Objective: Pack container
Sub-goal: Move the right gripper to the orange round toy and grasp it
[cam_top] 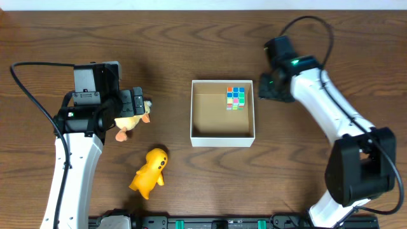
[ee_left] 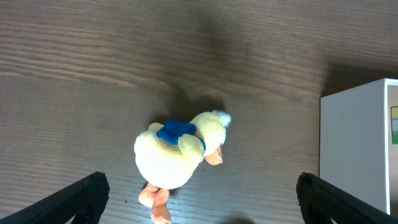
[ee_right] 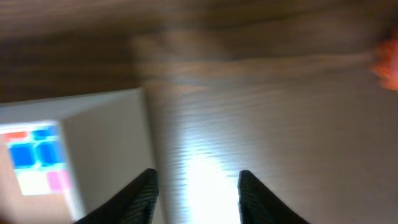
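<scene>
Table [cam_top: 191, 191] dark brown with a wood-grain pattern; box [cam_top: 222, 141] white on the walls, plain brown inside; cube [cam_top: 236, 98] chequered in blue, green, orange, pink and yellow squares; plush duck [ee_left: 171, 158] pale yellow with blue neckband, orange beak and feet; second toy [cam_top: 149, 172] bright yellow-orange.

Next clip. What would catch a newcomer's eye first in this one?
The white-walled container sits at mid-table, with a multicoloured cube in its far right corner. To its left, the left pincer hangs open over a pale plush duck with a blue scarf. A bright yellow toy lies nearer the table's front edge.
</scene>
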`<state>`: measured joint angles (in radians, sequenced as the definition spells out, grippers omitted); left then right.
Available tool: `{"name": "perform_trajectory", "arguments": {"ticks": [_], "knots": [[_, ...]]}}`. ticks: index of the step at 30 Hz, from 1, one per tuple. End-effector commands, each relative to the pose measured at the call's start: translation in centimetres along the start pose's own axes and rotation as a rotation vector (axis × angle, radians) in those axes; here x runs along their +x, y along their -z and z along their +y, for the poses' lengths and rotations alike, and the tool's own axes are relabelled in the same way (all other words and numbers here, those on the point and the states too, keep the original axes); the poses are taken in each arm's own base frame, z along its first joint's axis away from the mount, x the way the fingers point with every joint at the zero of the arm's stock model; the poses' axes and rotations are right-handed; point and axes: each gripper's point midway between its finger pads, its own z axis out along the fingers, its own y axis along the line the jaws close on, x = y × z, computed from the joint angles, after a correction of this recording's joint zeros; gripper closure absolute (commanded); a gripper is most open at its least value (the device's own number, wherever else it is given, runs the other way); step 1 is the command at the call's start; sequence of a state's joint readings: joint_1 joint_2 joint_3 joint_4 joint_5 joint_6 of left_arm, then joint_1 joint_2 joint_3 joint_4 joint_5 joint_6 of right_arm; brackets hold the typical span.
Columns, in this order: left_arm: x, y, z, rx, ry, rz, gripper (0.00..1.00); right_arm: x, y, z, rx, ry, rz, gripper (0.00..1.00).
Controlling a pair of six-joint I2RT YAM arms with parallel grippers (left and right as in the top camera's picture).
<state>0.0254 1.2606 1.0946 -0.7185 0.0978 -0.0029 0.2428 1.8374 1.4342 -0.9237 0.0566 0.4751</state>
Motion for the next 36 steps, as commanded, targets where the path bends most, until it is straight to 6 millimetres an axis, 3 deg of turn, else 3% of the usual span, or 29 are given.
{"name": "perform_trajectory", "arguments": {"ticks": [1,3,5,6,10,15,24,36], "knots": [[-0.9,0.7,0.2,-0.009,-0.004,-0.028,0.02,-3.9,3.5,-3.1,-0.004,-0.107,-0.086,0.39],[-0.9,0.7,0.2,-0.009,-0.004,-0.028,0.02,-4.6,4.2,-5.1,-0.006,-0.133,-0.076,0.34],[-0.9,0.7,0.2,-0.009,-0.004,-0.028,0.02,-5.3,4.5,-7.5,0.008,-0.173,-0.074,0.22],[-0.9,0.7,0.2,-0.009,-0.004,-0.028,0.02,-5.5,4.5,-8.7,0.017,-0.196,-0.073,0.14],[-0.9,0.7,0.2,-0.009,-0.003,-0.028,0.02,-5.8,3.9,-12.5,0.050,-0.237,-0.057,0.02],[-0.9,0.7,0.2,-0.009,-0.004,-0.027,0.02,-5.4,1.6,-15.3,0.094,-0.264,0.004,0.01],[-0.8,0.7,0.2,-0.009,-0.003,-0.024,0.02,-4.4,-4.3,-15.5,0.126,-0.254,0.118,0.01],[-0.8,0.7,0.2,-0.009,-0.003,-0.023,0.02,-4.1,-8.5,-15.4,0.129,-0.250,0.158,0.01]]}}
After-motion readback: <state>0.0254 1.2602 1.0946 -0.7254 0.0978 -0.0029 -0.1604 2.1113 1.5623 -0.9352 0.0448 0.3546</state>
